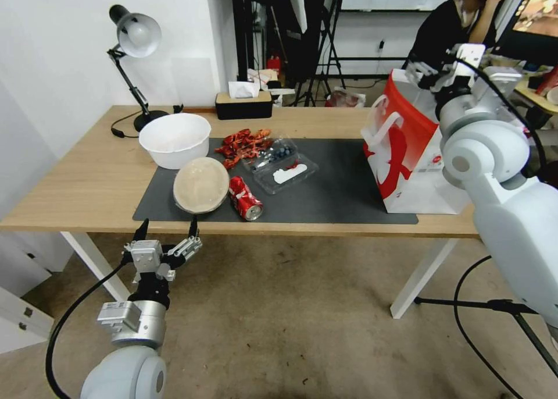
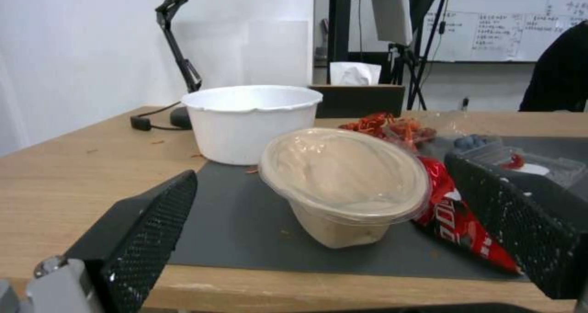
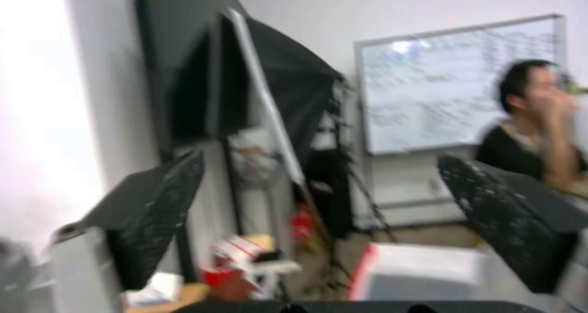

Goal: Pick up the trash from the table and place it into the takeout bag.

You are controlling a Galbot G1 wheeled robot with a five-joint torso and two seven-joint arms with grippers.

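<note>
My left gripper (image 1: 167, 231) waits spread at the table (image 1: 87, 178) edge, lined up for the lidded bowl (image 1: 201, 185); my right gripper (image 1: 427, 73) — released too — hovers over the bag (image 1: 407, 149).

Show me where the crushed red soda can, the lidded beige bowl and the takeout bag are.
crushed red soda can (image 1: 245, 198): head view, on its red side wall.
lidded beige bowl (image 2: 343, 177): left wrist view, on the clear domed lid.
takeout bag (image 1: 407, 134): head view, on the red side panel.
</note>
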